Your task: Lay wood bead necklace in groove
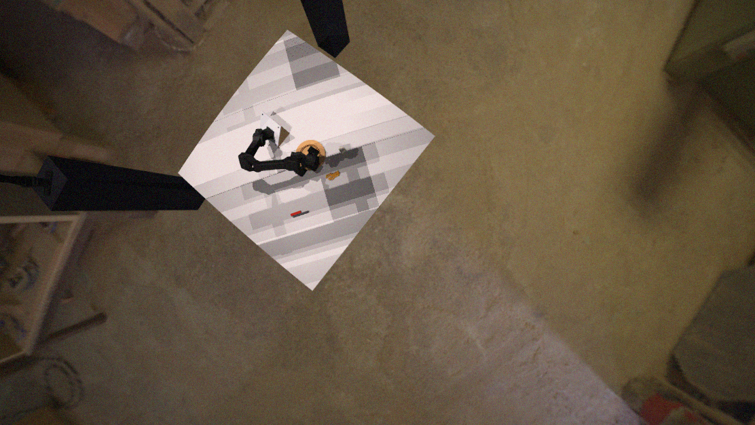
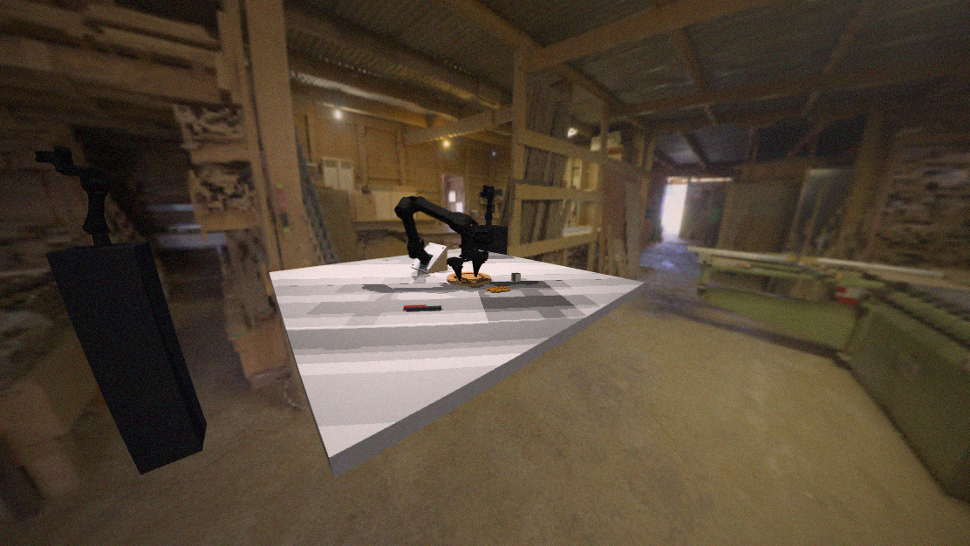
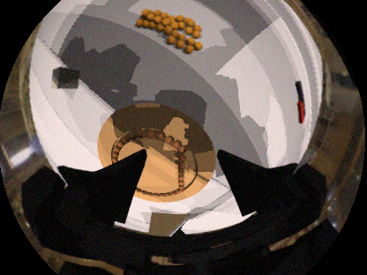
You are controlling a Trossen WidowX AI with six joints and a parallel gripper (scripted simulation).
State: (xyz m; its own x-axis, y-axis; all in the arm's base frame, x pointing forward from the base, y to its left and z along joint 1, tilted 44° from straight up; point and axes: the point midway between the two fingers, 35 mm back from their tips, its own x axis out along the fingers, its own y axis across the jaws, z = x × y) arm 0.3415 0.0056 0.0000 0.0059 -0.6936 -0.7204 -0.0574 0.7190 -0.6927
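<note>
The round orange-tan bead board (image 3: 105, 145) (image 1: 302, 144) (image 2: 486, 278) lies flat on the table. The brown wood bead necklace (image 3: 181, 172) lies on it. In the wrist view its beads follow the groove along the left and far sides. On the right, the strand runs almost straight inside the curve, and a stretch of bare groove shows outside it. My left finger hides part of the necklace. My gripper (image 3: 183, 153) (image 2: 467, 277) is wide open and empty, low over the board, with its fingertips on either side of the strand's right part.
A pile of amber beads (image 3: 169, 26) (image 1: 333, 175) (image 2: 498, 290) lies beyond the board. A small block (image 3: 66, 78) (image 2: 515, 276) stands near it. A red and black marker-like stick (image 3: 301, 110) (image 1: 295, 213) (image 2: 414, 308) lies farther off. A tilted white panel (image 1: 271, 124) stands near the arm's base.
</note>
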